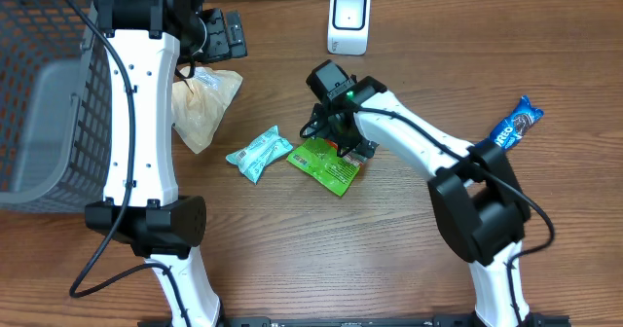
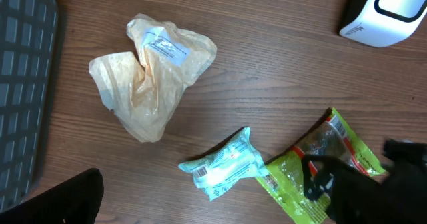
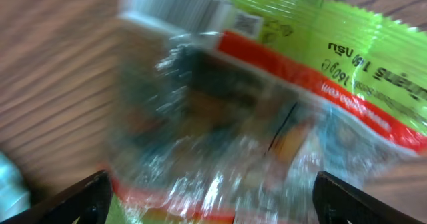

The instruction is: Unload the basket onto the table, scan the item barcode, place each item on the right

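Note:
The item, a green snack packet (image 1: 326, 163) with a red band and a clear window, lies flat on the table's middle. My right gripper (image 1: 343, 134) hovers just above it, open. In the right wrist view the packet (image 3: 267, 104) fills the frame, blurred, and its barcode (image 3: 177, 4) shows at the top left. The gripper (image 3: 213, 201) has its dark fingers wide apart at the bottom corners. The white scanner (image 1: 348, 20) stands at the back. My left gripper (image 1: 219, 35) is open and empty at the back left, with one finger (image 2: 63, 197) showing in its wrist view.
A teal packet (image 1: 258, 152) lies just left of the green one. A crumpled tan bag (image 1: 204, 103) sits further left by the left arm. A grey wire basket (image 1: 44, 93) stands at the far left. A blue Oreo packet (image 1: 513, 125) lies at the right.

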`<control>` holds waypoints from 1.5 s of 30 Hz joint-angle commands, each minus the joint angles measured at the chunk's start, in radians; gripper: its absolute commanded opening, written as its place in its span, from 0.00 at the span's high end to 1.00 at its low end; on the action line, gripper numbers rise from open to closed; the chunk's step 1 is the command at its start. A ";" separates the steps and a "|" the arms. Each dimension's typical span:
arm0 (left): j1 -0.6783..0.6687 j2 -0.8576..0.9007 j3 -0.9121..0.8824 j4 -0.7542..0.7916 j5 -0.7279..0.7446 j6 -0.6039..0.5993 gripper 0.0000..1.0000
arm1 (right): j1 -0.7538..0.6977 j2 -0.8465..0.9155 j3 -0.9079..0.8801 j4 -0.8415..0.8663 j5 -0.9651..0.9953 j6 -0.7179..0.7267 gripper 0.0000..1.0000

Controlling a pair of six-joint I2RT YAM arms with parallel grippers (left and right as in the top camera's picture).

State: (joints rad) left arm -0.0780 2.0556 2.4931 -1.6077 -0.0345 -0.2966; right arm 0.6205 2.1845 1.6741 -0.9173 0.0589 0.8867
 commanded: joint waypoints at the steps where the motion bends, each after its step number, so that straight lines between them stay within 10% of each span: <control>1: -0.001 -0.015 -0.006 0.001 0.002 0.005 0.00 | -0.005 0.047 -0.014 0.021 0.042 0.039 0.05; 6: -0.001 -0.015 -0.006 0.001 0.002 0.005 0.00 | -0.004 0.057 -0.014 0.044 0.038 0.036 0.14; 12: -0.001 -0.015 -0.006 0.001 0.002 0.005 0.00 | -0.005 0.057 -0.014 0.027 -0.018 -0.078 0.69; 16: -0.001 -0.015 -0.006 0.001 0.002 0.005 0.00 | -0.023 0.057 0.000 0.008 -0.098 -0.188 0.80; 35: -0.001 -0.015 -0.006 0.001 0.002 0.005 0.00 | -0.164 0.040 0.102 -0.135 -0.237 -1.009 0.96; 45: -0.001 -0.015 -0.006 0.001 0.002 0.005 0.00 | -0.028 -0.003 0.106 -0.148 0.213 -1.280 0.91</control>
State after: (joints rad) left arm -0.0780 2.0556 2.4931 -1.6077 -0.0341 -0.2966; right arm 0.5480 2.2166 1.7542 -1.0664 0.1043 -0.2909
